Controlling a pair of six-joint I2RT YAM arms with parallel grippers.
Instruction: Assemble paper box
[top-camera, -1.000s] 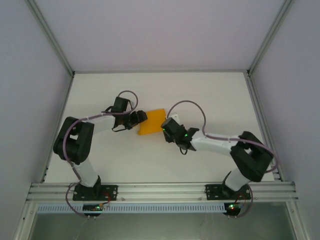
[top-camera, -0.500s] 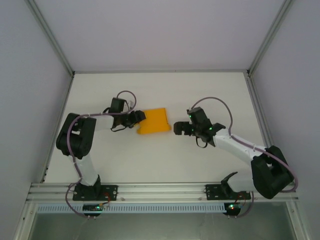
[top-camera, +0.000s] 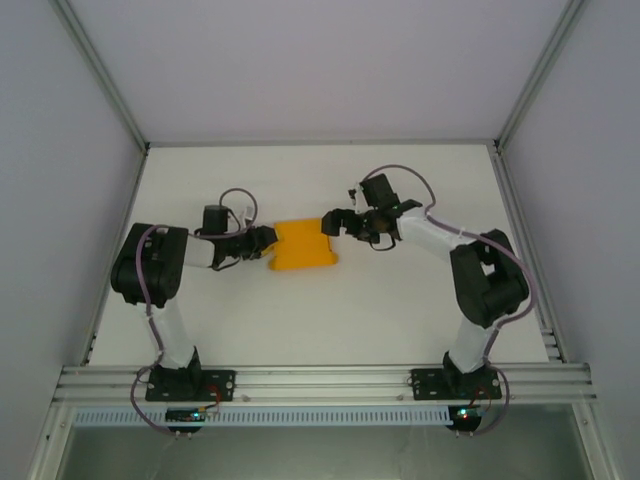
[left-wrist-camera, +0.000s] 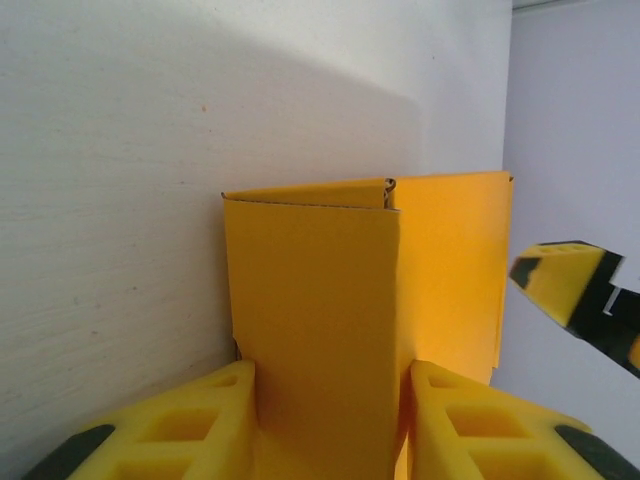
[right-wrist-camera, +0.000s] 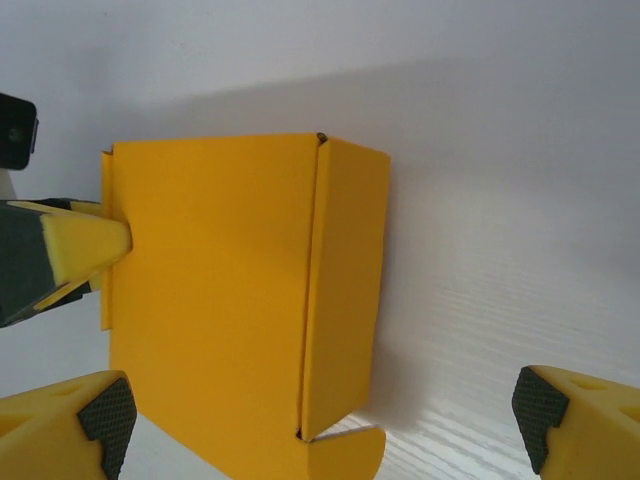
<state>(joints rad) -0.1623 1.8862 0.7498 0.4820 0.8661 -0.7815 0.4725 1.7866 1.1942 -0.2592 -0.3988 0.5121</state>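
One high camera, two wrist cameras, all sharing the paper box.
The top view looks down from behind the arm bases over the whole table; the wrist views sit close (facing each other), left gripper and right gripper seeing the box from opposite ends.

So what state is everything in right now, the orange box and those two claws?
paper box: folded into a box shape, lying on the table, two rounded tabs sticking out untucked.
left gripper: shut on the box's left end.
right gripper: open, fingers spread wide at the box's right end, not gripping.
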